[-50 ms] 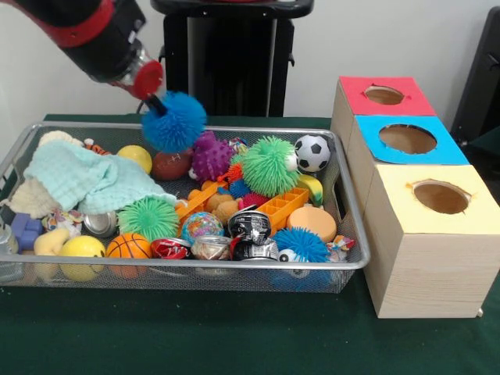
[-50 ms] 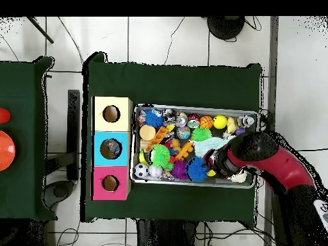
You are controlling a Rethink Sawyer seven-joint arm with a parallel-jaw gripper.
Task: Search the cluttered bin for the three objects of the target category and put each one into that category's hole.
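the red and black arm came down from the top corner over the wire bin. the gripper was pushed into a fuzzy blue ball, and the ball hung up in the air above the back edge of the bin. the soft spikes hid the fingers, so i could not tell if they were apart or together. from above, the blue ball sat at the end of the arm, over the bin's side near the robot.

the bin was full of toys. a big green spiky ball lay in the middle, with a purple bumpy ball just beside it. a soccer ball sat in the back corner near the boxes. a smaller green spiky ball lay under the edge of a pale green cloth. another blue spiky ball rested at the front. a little basketball and a yellow ball sat at the front too. an orange plastic tray lay tilted in the pile.

beside the bin stood three wooden boxes in a row, each with a round hole on top. the red box was the farthest, the blue box was in the middle, and the yellow box was the nearest. the boxes and bin stood on a dark green table cover.
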